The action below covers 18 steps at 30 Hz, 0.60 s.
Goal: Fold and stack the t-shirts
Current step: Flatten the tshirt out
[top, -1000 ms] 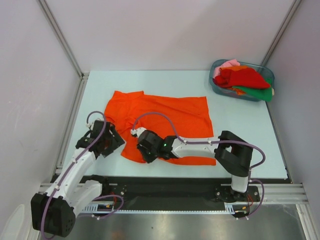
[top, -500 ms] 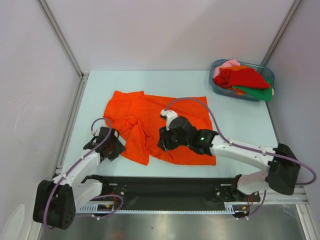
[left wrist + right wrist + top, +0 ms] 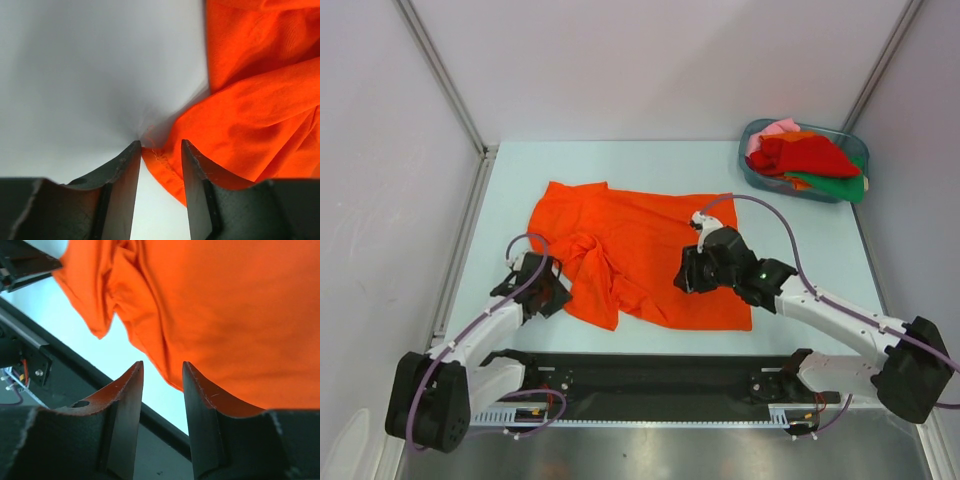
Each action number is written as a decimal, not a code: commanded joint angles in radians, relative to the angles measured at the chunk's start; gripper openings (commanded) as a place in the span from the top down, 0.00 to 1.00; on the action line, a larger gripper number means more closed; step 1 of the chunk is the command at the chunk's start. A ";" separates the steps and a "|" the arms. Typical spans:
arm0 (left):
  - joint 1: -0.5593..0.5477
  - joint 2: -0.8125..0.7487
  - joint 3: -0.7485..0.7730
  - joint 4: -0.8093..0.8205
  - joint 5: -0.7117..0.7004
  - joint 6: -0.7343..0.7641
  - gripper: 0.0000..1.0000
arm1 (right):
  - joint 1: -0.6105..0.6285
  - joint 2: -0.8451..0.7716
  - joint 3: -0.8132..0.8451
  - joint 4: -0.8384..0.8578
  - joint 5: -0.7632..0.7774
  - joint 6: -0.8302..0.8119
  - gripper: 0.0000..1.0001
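A bright orange t-shirt (image 3: 660, 240) lies spread on the pale table (image 3: 790, 250), its left part rumpled into folds. My left gripper (image 3: 550, 293) sits low at the shirt's lower left edge. In the left wrist view its jaws (image 3: 160, 145) stand apart, and a hemmed corner of the orange cloth (image 3: 165, 165) lies between them without being pinched. My right gripper (image 3: 688, 277) hovers over the shirt's right part. It is open, and the right wrist view shows nothing between its fingertips (image 3: 161, 365). More t-shirts (image 3: 805, 155), red, green and pink, are piled in the tub.
The bluish plastic tub (image 3: 747, 165) stands at the back right corner. A black rail (image 3: 660, 375) with both arm bases runs along the near table edge, just below the shirt's hem. Metal frame posts and white walls close in the left, right and back sides.
My right gripper opened, let go of the shirt's lower left part and swung right across the shirt. The left gripper's jaws narrowed around the hem corner. The shirt's left side is now rumpled.
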 commanded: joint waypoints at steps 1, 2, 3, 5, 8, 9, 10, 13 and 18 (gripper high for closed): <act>-0.010 0.053 -0.021 0.008 -0.021 0.007 0.57 | -0.052 -0.017 -0.016 -0.054 0.006 0.028 0.57; -0.010 0.061 -0.020 0.011 -0.020 0.010 0.60 | -0.064 -0.018 -0.034 -0.066 0.020 0.043 0.57; -0.010 0.072 -0.017 0.015 -0.018 0.013 0.69 | -0.078 -0.018 -0.044 -0.093 0.050 0.062 0.56; -0.011 0.073 0.000 0.010 -0.013 0.025 0.80 | -0.136 -0.024 -0.083 -0.132 0.106 0.146 0.54; -0.011 0.028 0.015 -0.021 -0.018 0.038 1.00 | -0.262 -0.064 -0.149 -0.184 0.081 0.244 0.50; -0.013 0.008 0.020 -0.033 -0.020 0.042 1.00 | -0.291 -0.110 -0.204 -0.201 0.048 0.266 0.51; -0.015 -0.041 0.029 -0.057 -0.020 0.047 1.00 | -0.320 -0.138 -0.231 -0.210 0.045 0.282 0.52; -0.019 -0.170 0.042 -0.110 -0.023 0.048 1.00 | -0.368 -0.285 -0.294 -0.296 0.073 0.350 0.54; -0.021 -0.344 0.066 -0.145 -0.013 0.035 1.00 | -0.425 -0.415 -0.337 -0.466 0.188 0.472 0.55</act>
